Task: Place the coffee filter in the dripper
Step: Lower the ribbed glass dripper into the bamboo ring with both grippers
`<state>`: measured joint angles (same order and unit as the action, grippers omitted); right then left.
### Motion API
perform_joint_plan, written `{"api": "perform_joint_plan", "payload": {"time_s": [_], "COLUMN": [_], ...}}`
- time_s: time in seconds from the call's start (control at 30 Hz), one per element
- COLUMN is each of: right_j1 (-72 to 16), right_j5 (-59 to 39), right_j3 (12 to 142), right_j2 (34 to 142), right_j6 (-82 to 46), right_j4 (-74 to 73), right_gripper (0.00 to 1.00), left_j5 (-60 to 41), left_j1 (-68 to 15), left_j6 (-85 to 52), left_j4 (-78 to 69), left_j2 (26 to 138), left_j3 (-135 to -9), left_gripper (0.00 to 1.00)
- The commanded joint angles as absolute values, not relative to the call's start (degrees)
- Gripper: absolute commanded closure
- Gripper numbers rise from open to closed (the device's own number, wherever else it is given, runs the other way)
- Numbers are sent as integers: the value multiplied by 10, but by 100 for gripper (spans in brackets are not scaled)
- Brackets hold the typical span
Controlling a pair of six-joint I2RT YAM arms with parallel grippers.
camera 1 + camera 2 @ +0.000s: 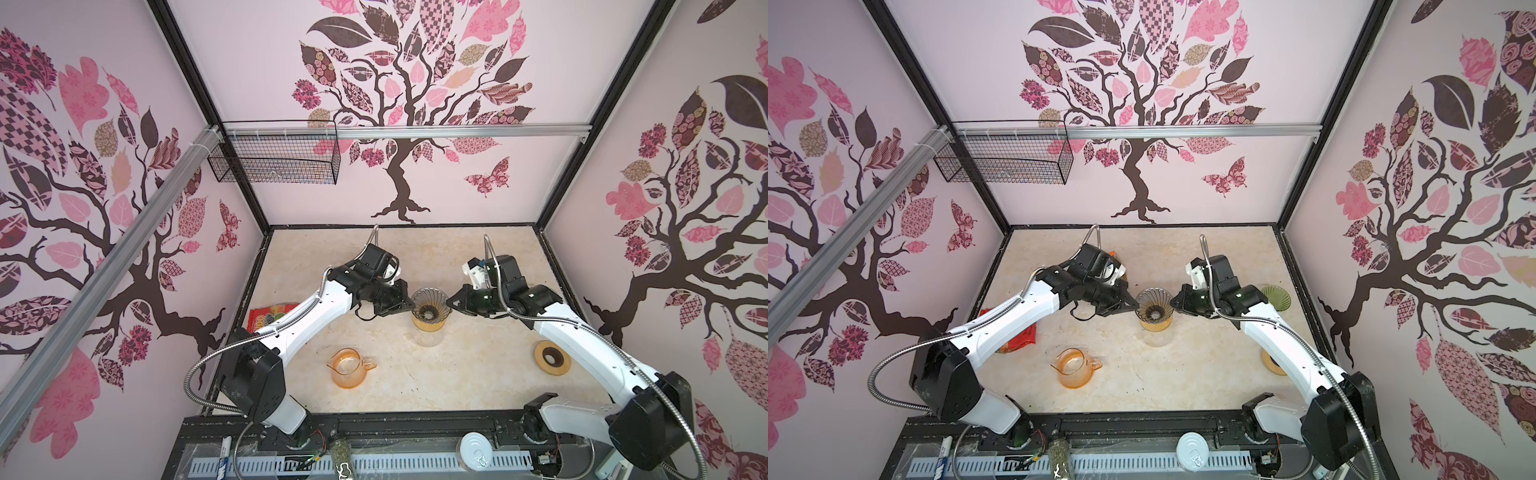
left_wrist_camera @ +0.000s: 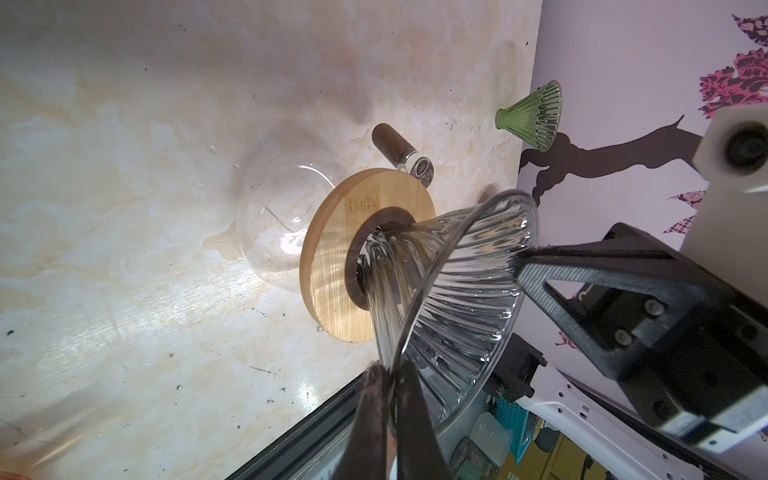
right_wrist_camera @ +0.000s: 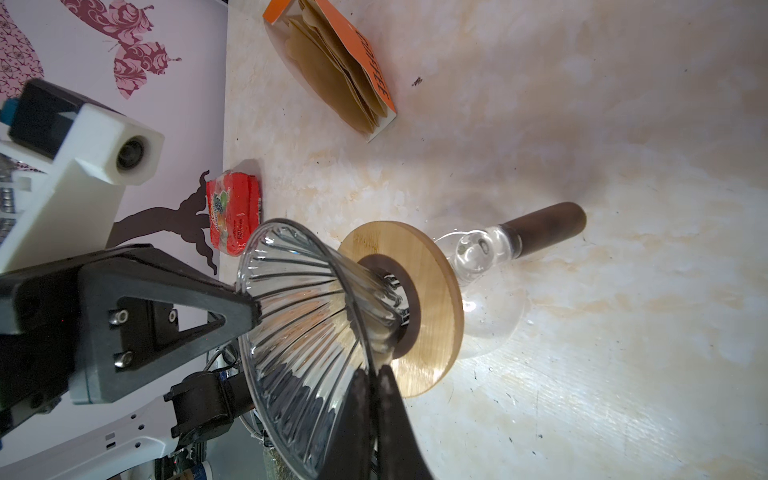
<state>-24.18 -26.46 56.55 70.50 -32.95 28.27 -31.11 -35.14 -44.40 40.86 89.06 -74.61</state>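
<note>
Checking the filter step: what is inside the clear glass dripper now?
Only ribbed glass shows inside the clear dripper; no paper filter. Its lowest tip is hidden within the wooden collar.

View from my console: in both top views the left arm (image 1: pixel 307 316) covers much of the red snack packet (image 1: pixel 266 318) and nearly all of the filter box (image 3: pixel 357 50). The right arm (image 1: pixel 1279 336) hides part of the wooden ring (image 1: pixel 1271 365) only in the top right view. The left gripper (image 2: pixel 388 374), pinching the dripper (image 2: pixel 457 291), shows plainly at the dripper's left rim.

dripper (image 1: pixel 430 304) atop carafe (image 1: pixel 428 334), pitcher (image 1: pixel 349 369) front-left
</note>
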Motion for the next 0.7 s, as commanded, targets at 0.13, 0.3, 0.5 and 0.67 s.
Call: {"api": "perform_joint_plan", "payload": {"time_s": [0.13, 0.3, 0.5, 0.67], "right_j1": [-245, -245, -245, -245], "right_j5": [-264, -259, -258, -251], "right_j3": [561, 565, 560, 555], "right_j2": [725, 729, 735, 735], "right_j6": [-316, -310, -308, -308], "right_j4": [297, 305, 310, 311], "right_gripper": [100, 100, 100, 100], "left_j5": [-315, -314, -322, -323], "left_j1": [-353, -353, -353, -353], "left_j6": [-432, -435, -436, -433], "left_j4": [423, 428, 432, 437], "left_j2": [901, 907, 919, 926], "left_j3": [-773, -766, -758, -754], "left_gripper": [100, 100, 100, 100]}}
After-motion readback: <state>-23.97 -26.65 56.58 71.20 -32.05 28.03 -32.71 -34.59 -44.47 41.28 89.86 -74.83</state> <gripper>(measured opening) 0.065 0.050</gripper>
